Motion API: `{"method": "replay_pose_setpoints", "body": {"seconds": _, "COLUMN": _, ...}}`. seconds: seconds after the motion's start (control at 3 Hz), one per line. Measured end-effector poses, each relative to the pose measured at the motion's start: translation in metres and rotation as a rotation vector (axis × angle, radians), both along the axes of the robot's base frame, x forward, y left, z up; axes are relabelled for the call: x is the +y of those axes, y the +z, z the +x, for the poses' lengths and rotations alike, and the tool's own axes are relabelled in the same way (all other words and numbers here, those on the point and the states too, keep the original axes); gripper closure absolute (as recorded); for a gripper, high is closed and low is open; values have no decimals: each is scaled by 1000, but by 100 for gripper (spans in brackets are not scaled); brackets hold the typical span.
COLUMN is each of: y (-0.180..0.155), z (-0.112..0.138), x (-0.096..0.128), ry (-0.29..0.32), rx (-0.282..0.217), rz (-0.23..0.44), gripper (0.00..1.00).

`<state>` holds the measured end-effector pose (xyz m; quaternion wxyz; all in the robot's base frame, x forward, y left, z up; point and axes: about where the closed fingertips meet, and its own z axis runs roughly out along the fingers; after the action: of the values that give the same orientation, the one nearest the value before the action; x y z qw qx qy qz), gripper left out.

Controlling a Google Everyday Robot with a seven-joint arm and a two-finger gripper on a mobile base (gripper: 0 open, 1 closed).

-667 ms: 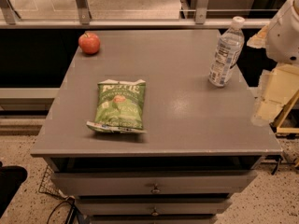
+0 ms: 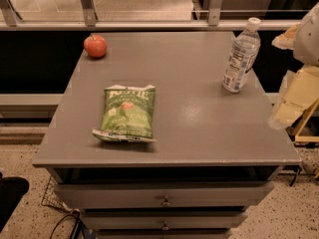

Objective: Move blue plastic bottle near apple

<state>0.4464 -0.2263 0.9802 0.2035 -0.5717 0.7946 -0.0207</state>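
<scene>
The blue plastic bottle (image 2: 241, 56) stands upright near the far right edge of the grey table (image 2: 199, 128); it is clear with a white cap and a printed label. The red apple (image 2: 95, 46) sits at the far left corner, a long way from the bottle. My gripper (image 2: 295, 99), cream-coloured, hangs just off the table's right edge, to the right of the bottle and a little nearer the camera, not touching it. It holds nothing that I can see.
A green chip bag (image 2: 127, 113) lies flat left of the table's middle, between apple and front edge. A metal railing (image 2: 149, 24) runs behind the table. Drawers (image 2: 164, 198) sit below the front edge.
</scene>
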Motion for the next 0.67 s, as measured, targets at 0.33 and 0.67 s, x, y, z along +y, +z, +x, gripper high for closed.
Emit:
{"method": "replay_pose_setpoints", "body": {"seconds": 0.33, "y": -10, "z": 19, "x": -38, "ry": -112, "rx": -78, "rz": 174, "gripper": 0}}
{"method": "replay_pose_setpoints", "body": {"seconds": 0.67, "y": -41, "z": 44, "x": -78, "ry": -210, "rx": -167, "rz": 390, "gripper": 0}}
